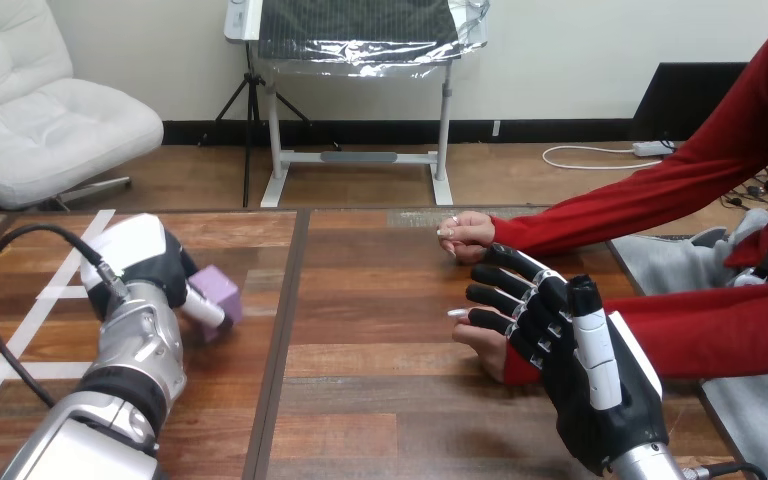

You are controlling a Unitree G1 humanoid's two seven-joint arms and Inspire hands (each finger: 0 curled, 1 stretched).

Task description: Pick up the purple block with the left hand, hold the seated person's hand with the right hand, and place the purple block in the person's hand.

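Forearm of the left arm rises from the lower left corner over the desk (360, 400), with the left hand (145, 262) turned back-up, white shell uppermost. Its fingers (203, 306) are closed on the purple block (225, 288), one finger lying across the block's near face. The block is on the desk's left half; whether it rests on the wood or is raised cannot be told. Right of centre, the person's farther hand (465, 232) rests loosely fisted on the desk. Nearer, the person's other hand (478, 342) lies beneath the right hand (590, 385). That hand's fingers (505, 298) are spread and nearly straight across it, not wrapped round it, thumb extended.
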